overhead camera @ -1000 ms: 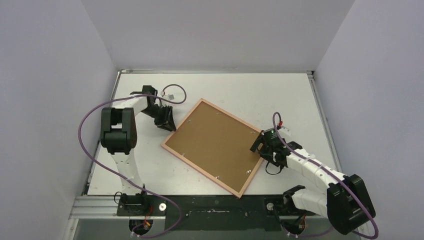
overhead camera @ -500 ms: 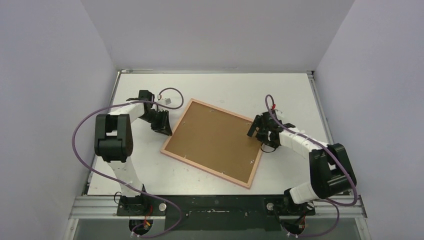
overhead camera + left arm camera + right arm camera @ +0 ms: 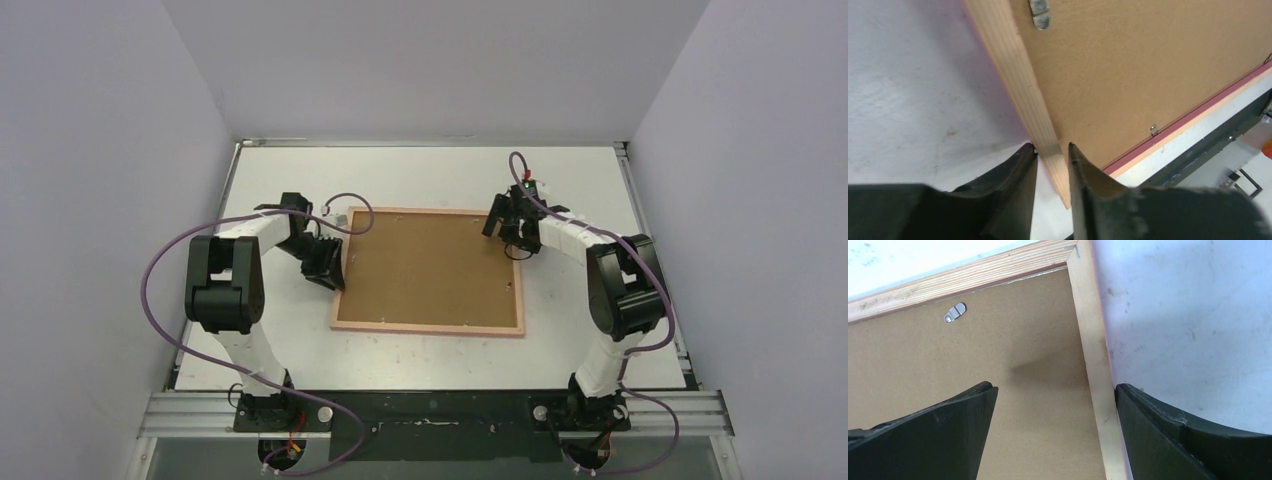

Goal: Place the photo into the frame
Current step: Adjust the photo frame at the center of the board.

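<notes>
One frame (image 3: 430, 328), one brown backing board (image 3: 430, 270), two robot arms (image 3: 222, 285), one white table (image 3: 430, 175).

- A white table (image 3: 420, 175), scuffed and flecked with small dark marks, fills the floor of the scene.
- A plain brown board (image 3: 430, 265) lies flat at the table's middle.
- Small metal clips (image 3: 955, 313) sit on the board close to its edges, one by its far right corner.
- Pale walls (image 3: 430, 70) stand at the left, far and right sides.
- A dark metal rail (image 3: 450, 412) runs along the near edge.
</notes>
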`<move>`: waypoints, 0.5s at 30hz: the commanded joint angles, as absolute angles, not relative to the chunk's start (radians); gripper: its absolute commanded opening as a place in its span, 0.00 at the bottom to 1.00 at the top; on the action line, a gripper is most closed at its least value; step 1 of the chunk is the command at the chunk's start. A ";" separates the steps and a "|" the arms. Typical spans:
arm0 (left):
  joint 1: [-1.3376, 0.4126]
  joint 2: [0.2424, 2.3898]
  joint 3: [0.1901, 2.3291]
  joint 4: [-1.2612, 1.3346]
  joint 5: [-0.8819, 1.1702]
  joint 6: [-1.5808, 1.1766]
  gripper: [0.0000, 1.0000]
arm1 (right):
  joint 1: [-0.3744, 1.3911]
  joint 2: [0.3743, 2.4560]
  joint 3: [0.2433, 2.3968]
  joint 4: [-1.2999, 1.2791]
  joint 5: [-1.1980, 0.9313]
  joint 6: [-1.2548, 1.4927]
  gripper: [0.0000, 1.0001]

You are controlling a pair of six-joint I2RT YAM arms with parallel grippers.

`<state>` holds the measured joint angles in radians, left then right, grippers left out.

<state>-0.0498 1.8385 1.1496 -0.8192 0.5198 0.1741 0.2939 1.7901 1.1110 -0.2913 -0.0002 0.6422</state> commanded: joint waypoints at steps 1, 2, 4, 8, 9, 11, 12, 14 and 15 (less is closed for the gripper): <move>-0.094 1.841 1.140 -0.844 0.651 0.170 0.33 | 0.329 1.787 1.210 -0.234 -0.150 0.662 0.90; -0.092 1.842 1.142 -0.846 0.657 0.169 0.35 | 0.330 1.786 1.220 -0.250 -0.127 0.661 0.90; -0.085 1.842 1.153 -0.859 0.676 0.167 0.39 | 0.331 1.769 1.239 -0.293 -0.060 0.661 0.90; -0.042 1.835 1.225 -0.950 0.750 0.220 0.43 | 0.361 1.705 1.266 -0.379 0.161 0.691 0.90; -0.022 1.833 1.240 -0.962 0.767 0.228 0.43 | 0.372 1.688 1.266 -0.382 0.186 0.692 0.90; 0.021 1.829 1.258 -0.967 0.783 0.227 0.43 | 0.388 1.667 1.276 -0.395 0.218 0.691 0.90; 0.042 1.833 1.265 -0.967 0.785 0.224 0.43 | 0.394 1.665 1.289 -0.404 0.224 0.693 0.90; 0.066 1.848 1.274 -0.964 0.794 0.213 0.42 | 0.409 1.661 1.306 -0.402 0.220 0.693 0.90; 0.077 1.858 1.271 -0.958 0.798 0.199 0.41 | 0.422 1.661 1.317 -0.400 0.218 0.694 0.90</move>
